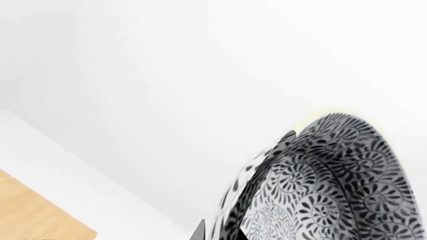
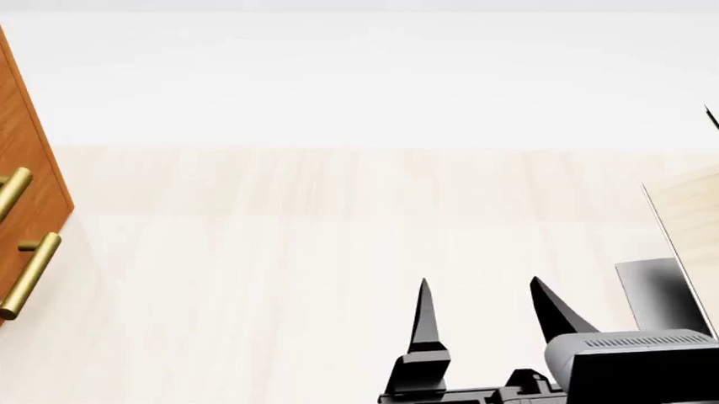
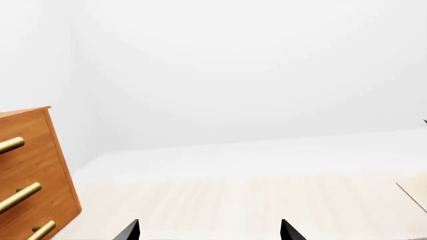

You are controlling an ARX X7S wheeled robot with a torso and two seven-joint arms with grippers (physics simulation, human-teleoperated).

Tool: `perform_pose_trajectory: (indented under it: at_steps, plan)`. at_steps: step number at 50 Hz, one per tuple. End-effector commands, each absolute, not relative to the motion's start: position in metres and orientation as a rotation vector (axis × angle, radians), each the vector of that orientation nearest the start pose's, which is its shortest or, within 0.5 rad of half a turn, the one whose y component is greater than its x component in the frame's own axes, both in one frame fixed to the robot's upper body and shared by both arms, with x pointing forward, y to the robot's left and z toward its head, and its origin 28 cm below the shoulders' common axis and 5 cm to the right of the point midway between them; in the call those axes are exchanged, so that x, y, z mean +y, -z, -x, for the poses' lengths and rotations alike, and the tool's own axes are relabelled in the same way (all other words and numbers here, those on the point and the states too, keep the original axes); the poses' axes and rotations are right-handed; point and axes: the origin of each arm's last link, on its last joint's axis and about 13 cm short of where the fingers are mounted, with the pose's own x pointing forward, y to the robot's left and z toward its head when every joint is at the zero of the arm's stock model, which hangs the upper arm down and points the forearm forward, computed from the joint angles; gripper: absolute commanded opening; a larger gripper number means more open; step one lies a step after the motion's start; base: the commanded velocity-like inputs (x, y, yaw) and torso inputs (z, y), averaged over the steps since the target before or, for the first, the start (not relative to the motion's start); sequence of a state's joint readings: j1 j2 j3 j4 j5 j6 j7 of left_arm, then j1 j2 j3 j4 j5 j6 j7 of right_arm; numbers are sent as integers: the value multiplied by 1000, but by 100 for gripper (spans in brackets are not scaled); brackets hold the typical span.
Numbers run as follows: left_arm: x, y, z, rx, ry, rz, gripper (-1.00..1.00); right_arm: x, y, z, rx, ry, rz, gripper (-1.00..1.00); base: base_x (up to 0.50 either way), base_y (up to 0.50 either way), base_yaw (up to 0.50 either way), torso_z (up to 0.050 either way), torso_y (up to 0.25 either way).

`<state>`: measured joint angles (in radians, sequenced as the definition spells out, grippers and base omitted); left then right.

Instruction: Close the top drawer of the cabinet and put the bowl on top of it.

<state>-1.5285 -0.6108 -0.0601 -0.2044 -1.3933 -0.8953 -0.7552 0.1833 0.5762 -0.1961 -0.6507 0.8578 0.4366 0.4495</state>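
Observation:
The bowl [image 1: 333, 185], white with a dense grey floral pattern, fills the left wrist view, tilted on edge. My left gripper [image 1: 220, 234] is shut on its rim, one finger on each side of the wall. That gripper and the bowl are out of the head view. The cabinet [image 3: 33, 170] stands at the left edge, orange-brown with brass bar handles. Its top drawer [image 3: 27, 135] looks flush with the fronts below. My right gripper [image 2: 486, 313] hangs open and empty over the pale floor, well right of the cabinet [image 2: 29, 168].
A pale wood structure [image 2: 691, 219] with a grey panel [image 2: 657, 295] stands at the right edge of the head view. Light wood floor [image 2: 337, 236] stretches between it and the cabinet, with a white wall behind.

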Motion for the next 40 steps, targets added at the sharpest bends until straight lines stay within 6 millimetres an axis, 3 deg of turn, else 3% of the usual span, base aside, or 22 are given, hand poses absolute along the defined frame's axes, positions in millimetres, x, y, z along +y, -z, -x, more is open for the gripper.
perform_pose_trajectory:
  at_steps: [1,29,40]
  plan:
    - [335,-438,-273,-350,-129,727,-100,-119,-150,-198,-84,-192,-168,100,0,0,0,0,0]
    - [354,-455,-268,-403,-245,926,-100,-117,-152,-198,-87,-202,-160,100,0,0,0,0,0]
    - [366,-452,-266,-419,-261,962,-100,-117,-151,-197,-86,-202,-160,100,0,0,0,0,1]
